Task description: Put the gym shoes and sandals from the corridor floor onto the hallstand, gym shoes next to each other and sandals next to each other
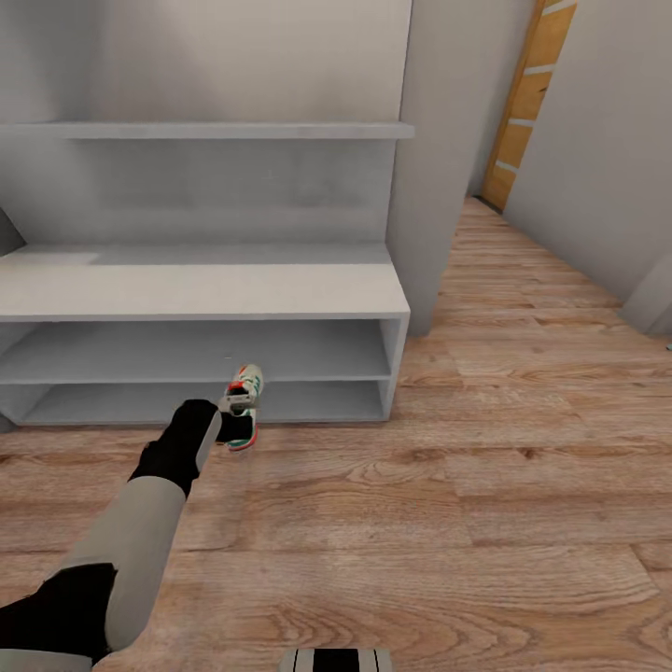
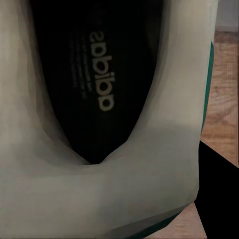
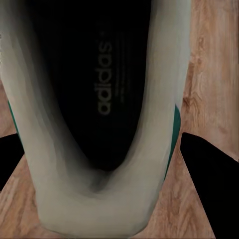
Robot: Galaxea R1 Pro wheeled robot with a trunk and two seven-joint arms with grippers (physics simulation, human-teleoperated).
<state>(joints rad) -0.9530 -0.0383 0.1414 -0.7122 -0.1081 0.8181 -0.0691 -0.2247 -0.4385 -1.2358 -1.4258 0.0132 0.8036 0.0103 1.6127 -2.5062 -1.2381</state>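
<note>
Left claw (image 1: 233, 409) clamped on a shoe (image 1: 243, 403) above the floor (image 1: 448, 523) before the rack (image 1: 205, 289); right claw (image 3: 119, 149) straddles a second shoe (image 3: 99, 199), closure indeterminable.

- I'm in a home corridor: wood-plank floor (image 1: 523, 485), plain grey walls (image 1: 597, 140).
- A pale hallstand (image 1: 205, 289) and wooden door (image 1: 527, 103) confirm it.
</note>
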